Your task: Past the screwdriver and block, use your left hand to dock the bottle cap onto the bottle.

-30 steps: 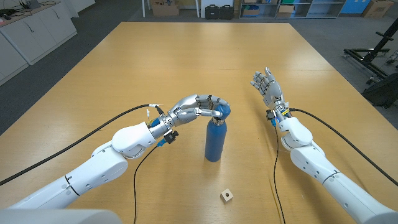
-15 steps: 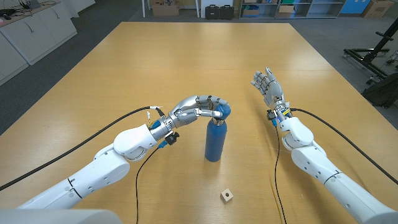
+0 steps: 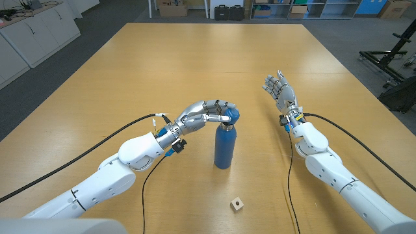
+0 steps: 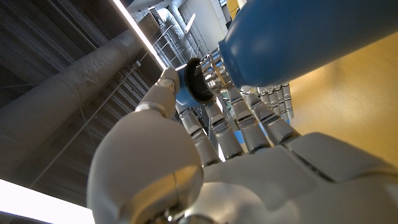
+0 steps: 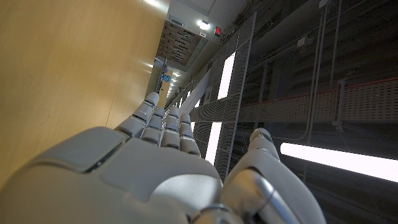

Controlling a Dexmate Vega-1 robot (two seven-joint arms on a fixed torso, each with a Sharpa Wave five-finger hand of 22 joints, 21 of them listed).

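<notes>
1. The wooden table (image 3: 195, 58) stretches from the near edge to the far end of the room, and the work goes on in its near middle.
2. The left arm (image 3: 117, 170) comes in from the near left corner and reaches toward the middle. The right arm (image 3: 331, 175) comes in from the near right corner.
3. The bottle (image 3: 225, 147), blue, stands upright near the middle of the table, between the two arms. In the left wrist view its blue body (image 4: 311, 37) and ridged metal neck are close in front of the fingers.
4. The left hand (image 3: 207, 114) is at the top of the bottle with its fingers curled over, pinching the bottle cap between thumb and fingers.
5. The right hand (image 3: 279, 90) stands well to the right of the bottle, fingers apart and reaching toward the far side, holding nothing.
6. The bottle cap (image 3: 232, 116), blue, is at the bottle's mouth. In the left wrist view the cap (image 4: 189, 87) sits right beside the neck, tilted against it rather than squarely seated, as far as I can judge.
7. The block (image 3: 238, 205), a small pale cube, lies near of the bottle, well apart from it.
8. Progress, as a judgement: the cap has been carried to the bottle. What is left is to square it on the neck, seat it and let go.
</notes>
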